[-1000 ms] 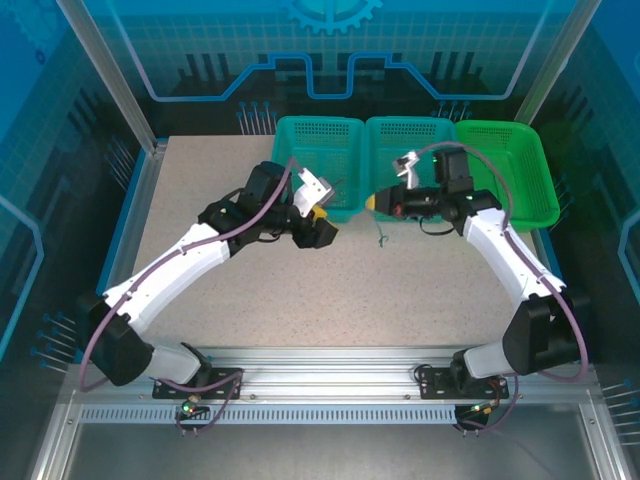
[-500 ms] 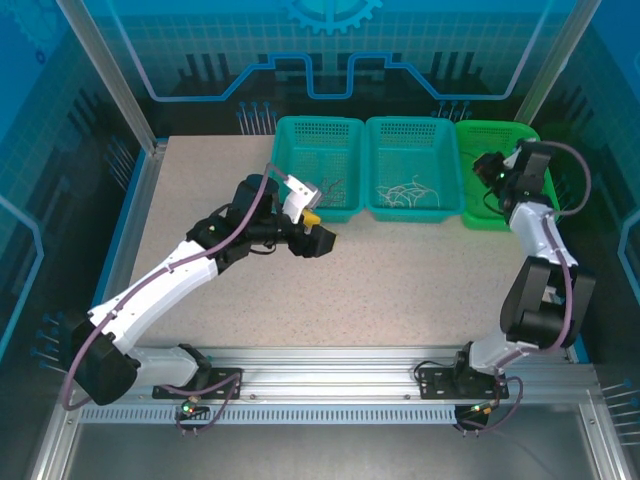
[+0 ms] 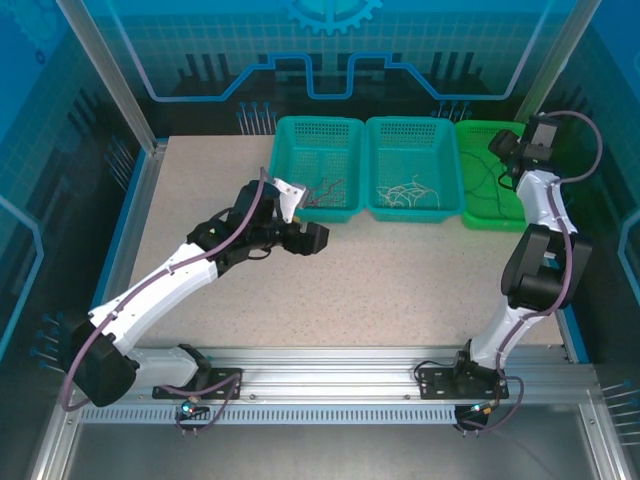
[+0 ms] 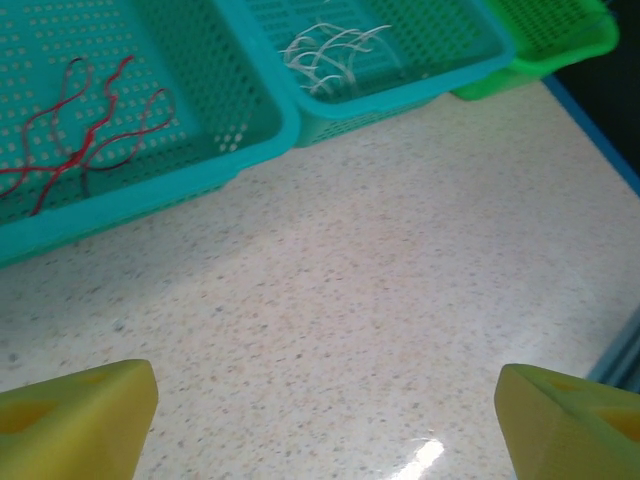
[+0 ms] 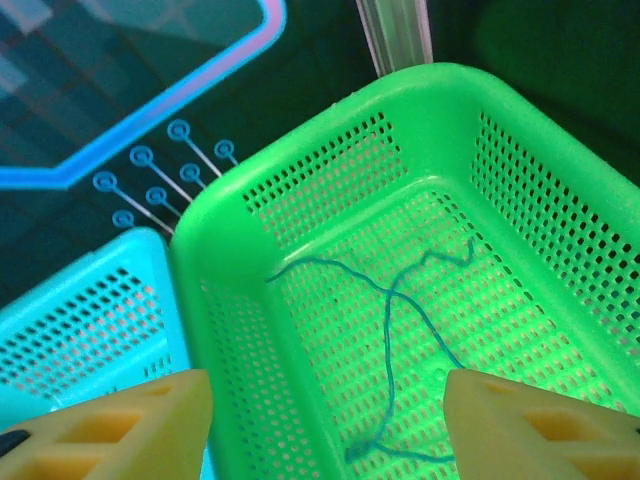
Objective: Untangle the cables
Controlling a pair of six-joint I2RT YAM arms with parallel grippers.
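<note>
**Sorting stage, judged near its end.** The right pincer [image 5: 325,430], fingers apart and holding nothing, hung over the green basket [image 5: 300,130], where the dark green cable [image 5: 400,320] lay loose on the mesh floor at centre frame. The left pincer [image 4: 320,435], likewise apart and empty, hovered above bare counter [image 4: 350,300] at lower frame. The red cables [image 4: 85,130] lay in the left teal basket [image 4: 150,200] at upper left, and the whitish cables [image 4: 325,50] in the middle teal basket [image 4: 400,100] at top centre. A clean finish would call for lifting each pincer straight up, so that no finger catches a wire or rim. The basket walls and perforated floors were the likely snags.
</note>
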